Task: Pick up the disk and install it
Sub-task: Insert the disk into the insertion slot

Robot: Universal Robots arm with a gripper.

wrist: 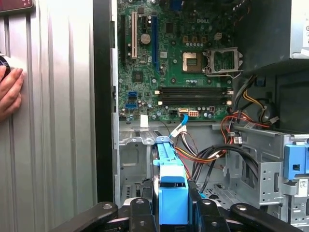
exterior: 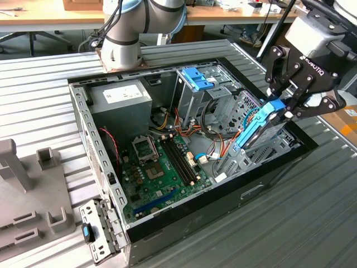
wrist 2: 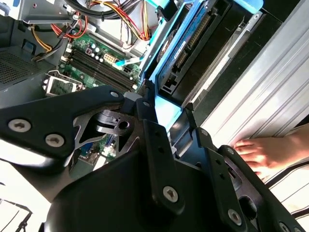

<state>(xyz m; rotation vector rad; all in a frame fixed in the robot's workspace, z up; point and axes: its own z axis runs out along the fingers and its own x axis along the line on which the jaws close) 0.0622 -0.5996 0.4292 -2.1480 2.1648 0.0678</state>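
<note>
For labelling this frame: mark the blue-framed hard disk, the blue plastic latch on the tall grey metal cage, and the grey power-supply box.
blue-framed grey hard disk (exterior: 255, 127), exterior view, on its blue frame edge.
blue plastic latch (exterior: 196, 78), exterior view, its middle.
grey power-supply box (exterior: 120, 92), exterior view, its white label.

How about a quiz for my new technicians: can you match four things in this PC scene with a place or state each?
1. disk
2. blue latch
3. power supply
4. hand

A. on the ribbed table, outside the case
B. atop the tall drive cage
C. tilted, clamped in the jaws of the gripper
D. in the case's corner, at the exterior view's left

Pairs: 1-C, 2-B, 3-D, 4-A.
</note>
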